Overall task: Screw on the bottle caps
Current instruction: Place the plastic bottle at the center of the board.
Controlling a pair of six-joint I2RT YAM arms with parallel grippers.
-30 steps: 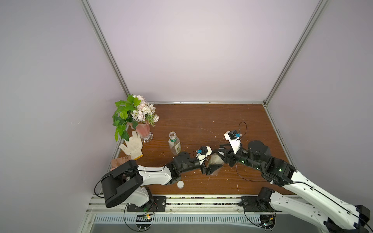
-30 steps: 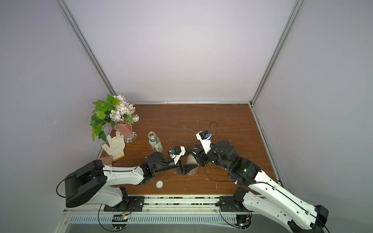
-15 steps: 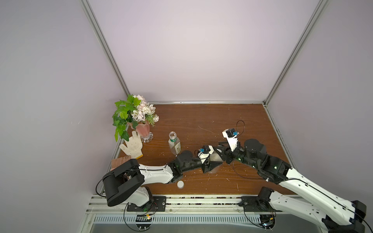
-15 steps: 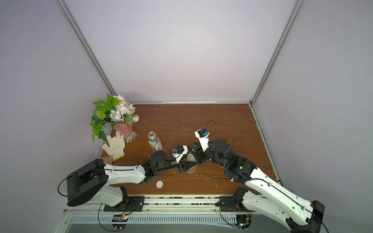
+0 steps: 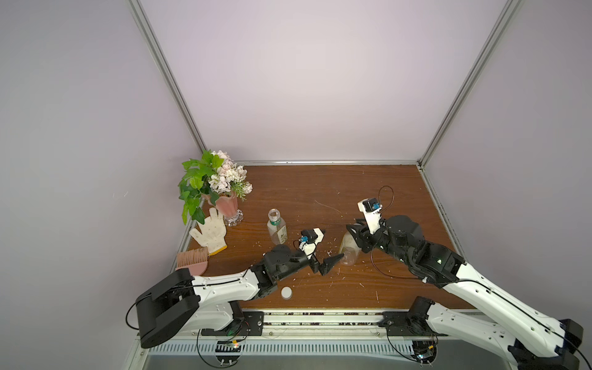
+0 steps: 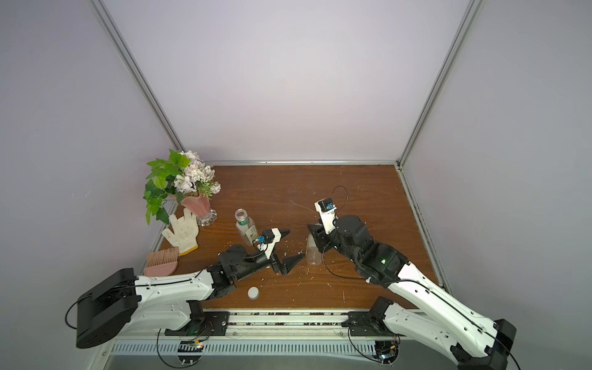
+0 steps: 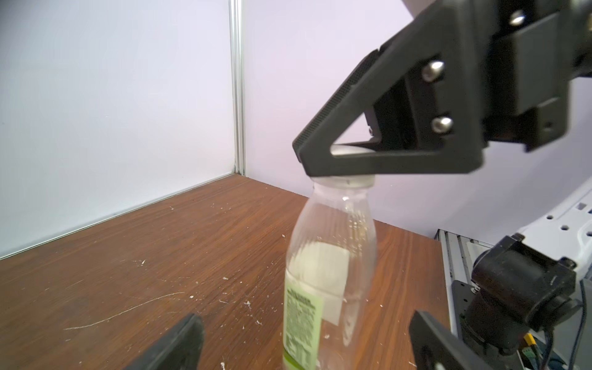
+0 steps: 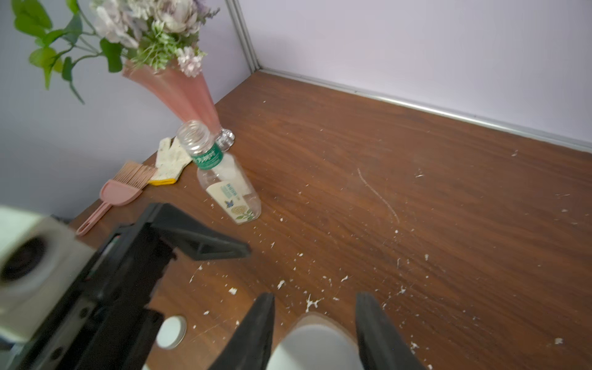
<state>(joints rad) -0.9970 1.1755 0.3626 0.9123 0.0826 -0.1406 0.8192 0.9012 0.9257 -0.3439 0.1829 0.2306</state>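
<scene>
Pale lilac walls close in a brown wooden table (image 5: 368, 192) flecked with white crumbs. Just right of centre in both top views my right pincer (image 5: 352, 237) is clamped narrow on a white cap (image 8: 314, 346). It holds up the clear bottle (image 5: 348, 253) by this fitted cap, and the bottle hangs tilted beneath it. I grip at a slant and carry the capped bottle away. My left pincer (image 5: 333, 242) stands wide, drawn back to the left of that bottle's lower body; I cannot tell whether one tip brushes the plastic. I judge it has just let go of the bottle and is backing away. It should stay open and clear while I carry the bottle off. Left of centre the open bottle (image 5: 277, 229) with the green neck ring stands uncapped. The spare cap (image 5: 286, 292) lies flat near the table's lower edge, meant for that one next
</scene>
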